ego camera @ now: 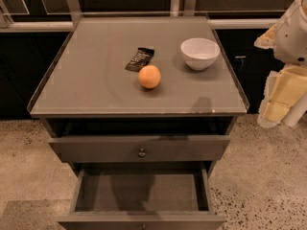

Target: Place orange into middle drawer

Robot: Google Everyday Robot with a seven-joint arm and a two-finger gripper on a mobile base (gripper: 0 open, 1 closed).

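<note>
Pincer (280, 99) hung at right edge beside worktop (86, 80); it was fully open. Orange (149, 76) sat mid-surface, middle drawer (144, 190) open below. Likely light, firm, smooth, roll-prone: grip across widest girth.

No text is readable, even on the hand (277, 107) at right.

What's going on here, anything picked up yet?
Not yet. The orange sits on the cabinet top, beside the snack wrapper and left of the white bowl. The gripper hangs off the cabinet's right side, clear of the orange. The middle drawer stands pulled open.
</note>
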